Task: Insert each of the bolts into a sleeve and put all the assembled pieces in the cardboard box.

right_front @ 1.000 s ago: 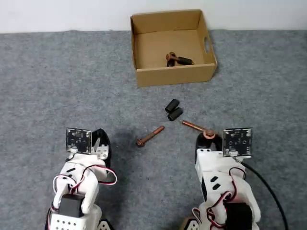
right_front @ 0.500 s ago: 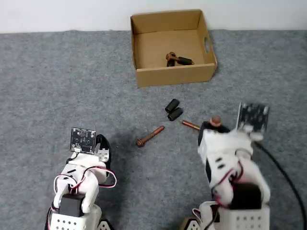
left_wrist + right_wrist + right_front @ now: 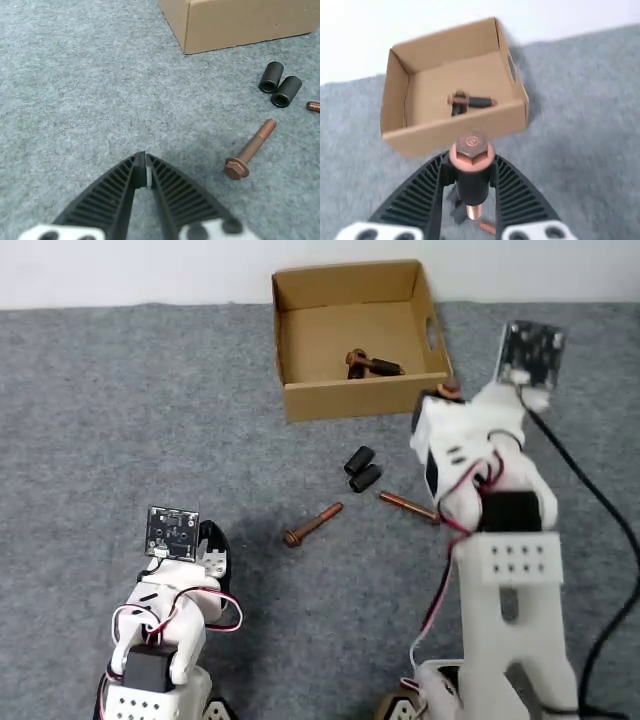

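Right gripper [image 3: 470,161], risen and swung forward since a second ago, grasps a sleeved bolt [image 3: 471,184], cardboard box [image 3: 445,134] just ahead of it; left gripper [image 3: 145,167] clenched empty, a loose bolt [image 3: 251,149] lying ahead.

Right arm [image 3: 500,540] lifted off the table [image 3: 120,420] and swung forward. The right gripper [image 3: 447,398], clamped on a bolt-in-sleeve piece [image 3: 471,172], went from beside the loose bolt [image 3: 407,504] up to the front right corner of the cardboard box [image 3: 340,400]. Left arm [image 3: 165,620] shifted slightly.

Copper bolts [image 3: 312,524], black sleeves [image 3: 359,460], grey carpet [image 3: 120,420]
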Tool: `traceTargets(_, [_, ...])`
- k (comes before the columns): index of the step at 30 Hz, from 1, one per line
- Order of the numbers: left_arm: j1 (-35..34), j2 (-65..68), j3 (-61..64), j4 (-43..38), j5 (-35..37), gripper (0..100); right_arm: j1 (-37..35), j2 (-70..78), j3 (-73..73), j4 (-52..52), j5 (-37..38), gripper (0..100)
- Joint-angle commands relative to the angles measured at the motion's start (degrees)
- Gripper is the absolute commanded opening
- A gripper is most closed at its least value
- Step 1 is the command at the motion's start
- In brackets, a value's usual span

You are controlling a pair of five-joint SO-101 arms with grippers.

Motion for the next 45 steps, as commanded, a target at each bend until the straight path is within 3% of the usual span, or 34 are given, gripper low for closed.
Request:
traceTargets(1, [-0.3,-0.2,-0.5,0.4,-0.4,0,0.3,4.6,-7.6,-6.2,4.0,0.8])
traceTargets(8, [-0.3,-0.2,-0.5,0.4,-0.4,0,0.3,15.8,-17.7,-12.1,8.6,0.8])
traceTargets(19, [-0.3,-0.2,-0.5,0.4,-0.4,0,0.0,36.4,-30.2,-23.1,9.7,0.8])
traceTargets(31, [-0.3,-0.2,-0.5,0.4,-0.5,0,-3.1,62.7,-34.0,-45.1,21.1,0.9])
traceTargets(36, [-0.3,-0.2,-0.5,0.4,-0.5,0,-3.2,69.3,-35.6,-46.6,24.9,1.3])
traceTargets(42, [-0.3,-0.2,-0.5,0.4,-0.5,0,-3.2,71.1,-37.4,-45.6,25.2,18.8])
traceTargets(45, [-0.3,-0.2,-0.5,0.4,-0.5,0,-3.6,70.5,-38.9,-42.3,25.0,19.2])
